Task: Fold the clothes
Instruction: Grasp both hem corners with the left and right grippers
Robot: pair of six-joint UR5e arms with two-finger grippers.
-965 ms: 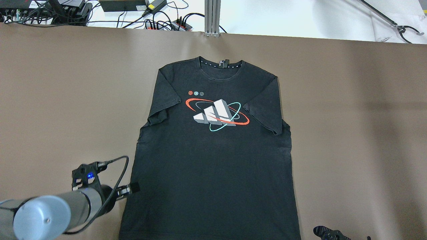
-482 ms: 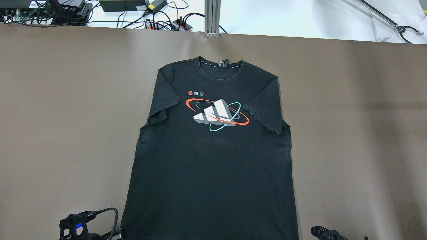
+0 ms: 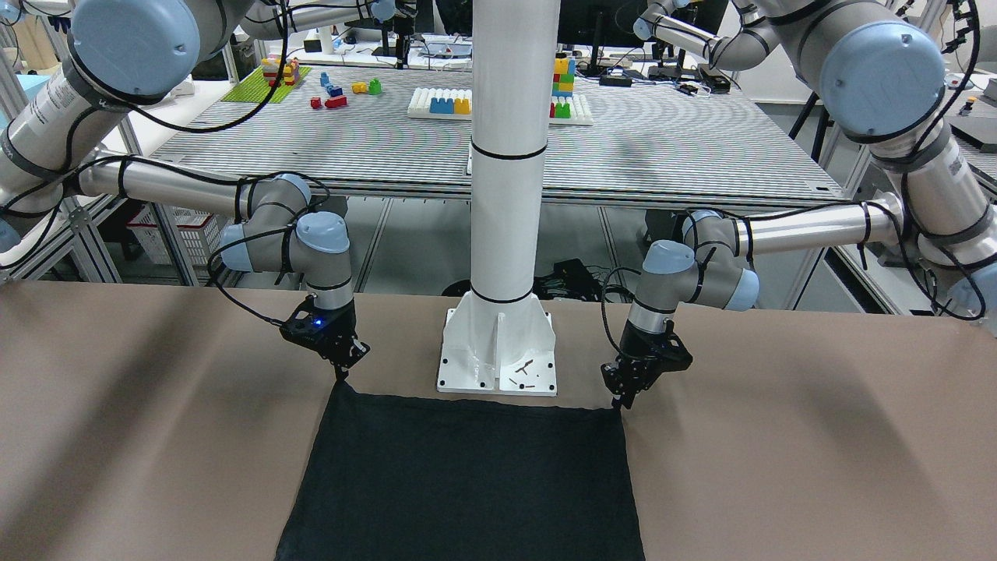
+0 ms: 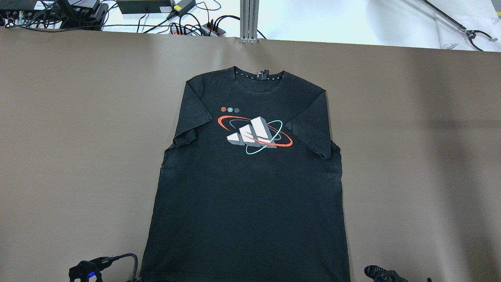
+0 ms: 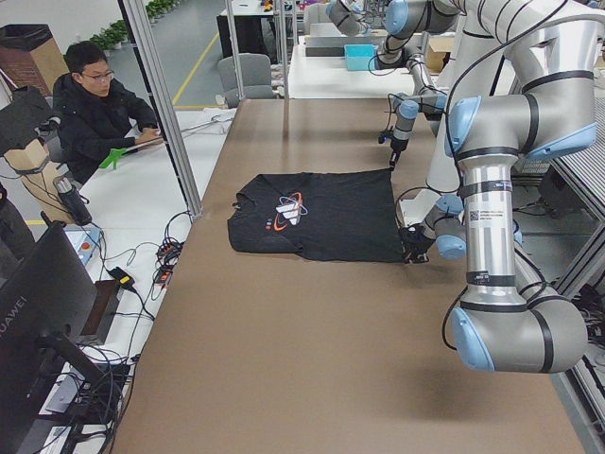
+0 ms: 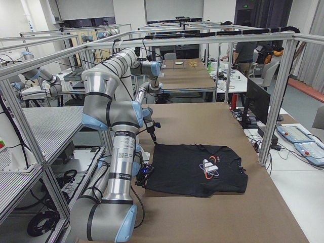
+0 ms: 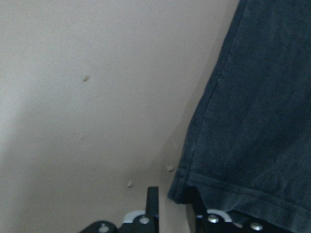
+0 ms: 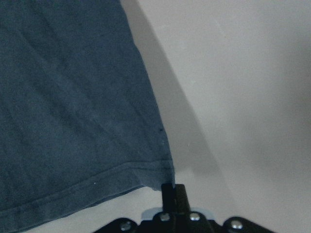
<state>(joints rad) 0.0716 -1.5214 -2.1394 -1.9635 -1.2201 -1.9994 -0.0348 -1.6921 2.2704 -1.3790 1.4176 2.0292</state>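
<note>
Black short-sleeved T-shirt (image 4: 250, 188) with a red, white and teal print (image 4: 254, 135) on its chest lies flat and face up in the middle of the brown table (image 4: 78, 117). Its collar (image 4: 260, 76) points to the far side, away from the robot. Both sleeves are tucked in against the body, and the straight hem lies at the near edge, just in front of the white bolted pillar base (image 3: 498, 354).

At the hem's left corner the left gripper (image 3: 620, 402) points straight down, its tips on the table. Its wrist camera shows the jaws a narrow gap apart, with the stitched corner of the hem lying in that gap.

At the hem's right corner the right gripper (image 3: 341, 375) also stands tip-down. Its wrist camera shows the two fingers pressed together right at the corner's edge. Whether any fabric is caught between them is hard to tell, since the corner ends just where the tips begin.

Beyond the far edge of the table, black cables and power strips (image 4: 188, 23) run across a white surface. Behind the robot, coloured toy bricks (image 3: 444, 101) sit on a ribbed bench. A person in a dark jacket (image 5: 95, 104) sits at a desk past the table's far side.
</note>
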